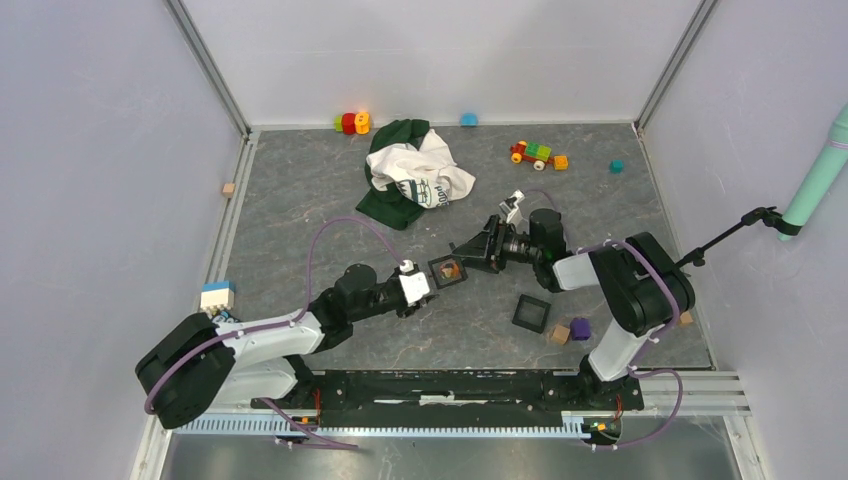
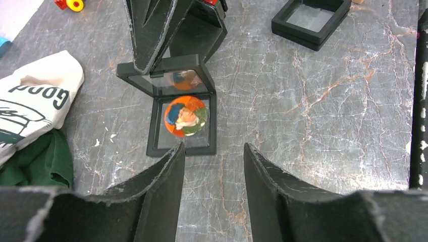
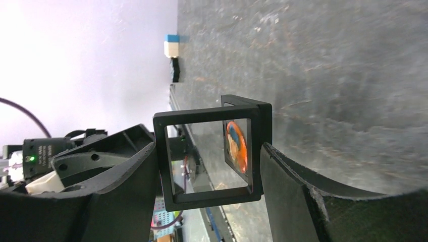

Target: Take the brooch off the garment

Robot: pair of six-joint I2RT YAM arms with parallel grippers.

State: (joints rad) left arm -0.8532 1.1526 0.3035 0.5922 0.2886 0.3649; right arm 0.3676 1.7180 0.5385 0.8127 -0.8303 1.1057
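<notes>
I'm clamping the right end effector (image 3: 208, 151) on the raised case lid (image 3: 202, 117) | left end effector (image 2: 214, 148) is hovering wide just beside the case (image 2: 154, 136) | brooch (image 2: 185, 116) is lying inside it, garment (image 1: 415, 170) well apart on the desk (image 2: 313, 111).

Garment (image 2: 30, 116) cream panel — dark print reads "Good", upside down; other lettering probably too blurred.

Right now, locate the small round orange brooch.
In the top view the small round orange brooch lies mid-table inside the open black square case, between the left pincer and right pincer, apart from the green-and-cream shirt.
</notes>
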